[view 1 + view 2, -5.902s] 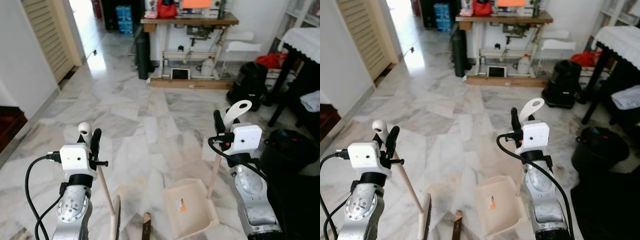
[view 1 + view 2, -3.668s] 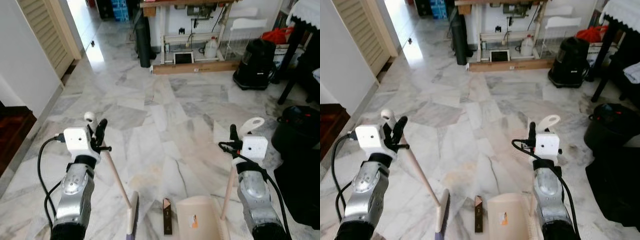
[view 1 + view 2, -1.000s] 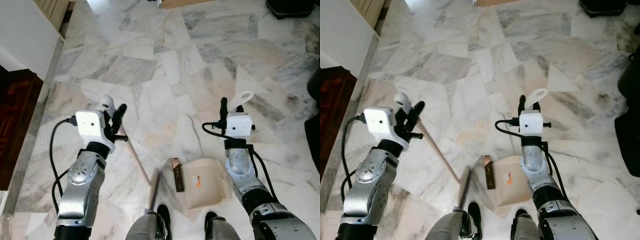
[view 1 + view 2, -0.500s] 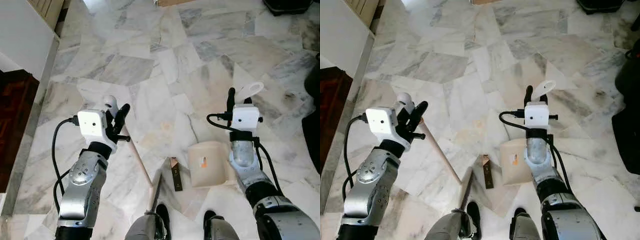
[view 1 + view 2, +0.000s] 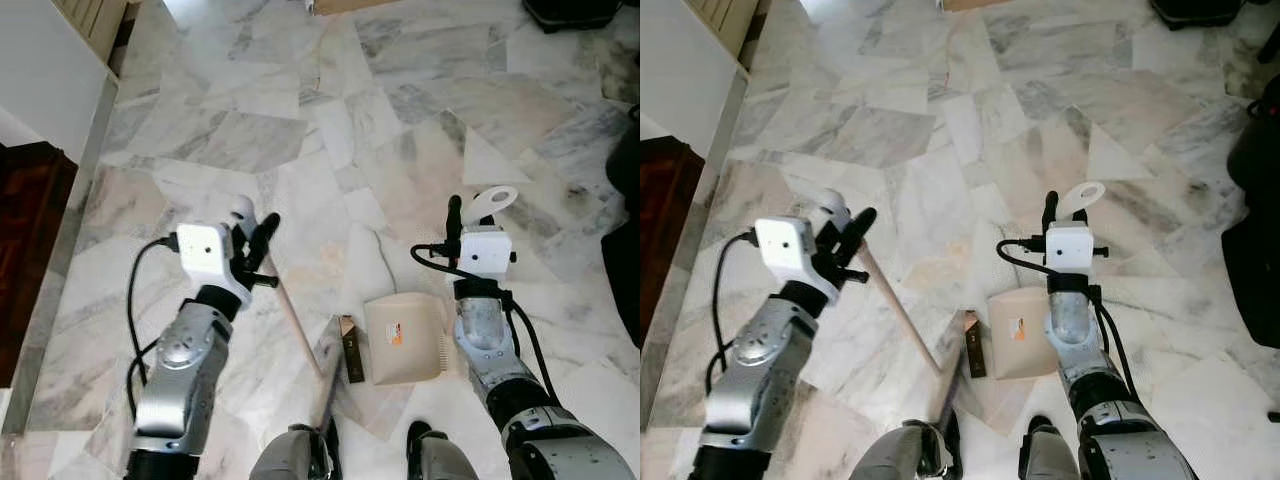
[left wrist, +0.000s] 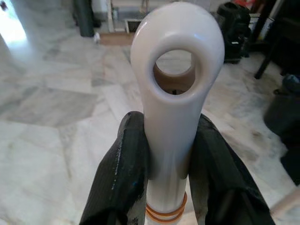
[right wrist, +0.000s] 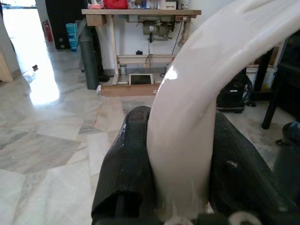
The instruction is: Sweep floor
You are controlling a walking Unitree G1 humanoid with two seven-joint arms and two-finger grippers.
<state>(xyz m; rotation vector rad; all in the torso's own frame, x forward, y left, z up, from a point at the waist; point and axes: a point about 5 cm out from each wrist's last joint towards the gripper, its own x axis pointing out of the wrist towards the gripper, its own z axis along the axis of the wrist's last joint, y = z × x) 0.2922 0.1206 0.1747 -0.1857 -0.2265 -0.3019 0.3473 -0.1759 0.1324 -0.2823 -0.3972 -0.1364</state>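
The robot stood on the marble floor (image 5: 300, 90), head bent so that its own feet showed at the lower edge of the eye views. Its left tool (image 5: 252, 240) was clenched around the top of the broom handle (image 5: 298, 331), the black fingers (image 6: 123, 168) pressing the white end cap with its hanging hole from both sides. From there the pale wooden stick slanted down and toward the robot's middle, meeting the broom head (image 5: 325, 372), which rested on the floor just in front of the robot's left foot.

The right tool (image 5: 462, 215) was clenched on the white looped grip of the dustpan handle (image 5: 492, 201), fingers (image 7: 126, 164) tight on either side of the plastic. The cream dustpan (image 5: 404, 338) lay flat on the floor below that arm, close in front of the right foot, an orange sticker visible on its inner face. Between the broom head and the dustpan, just beside the pan's edge, lay a small brown strip of debris (image 5: 352, 350) on the tiles; I could not tell whether it touched the broom.

To the robot's left ran a white wall (image 5: 40, 70) with a dark wooden floor (image 5: 30, 260) beyond its foot. A black object (image 5: 625, 290) stood at the far right edge.
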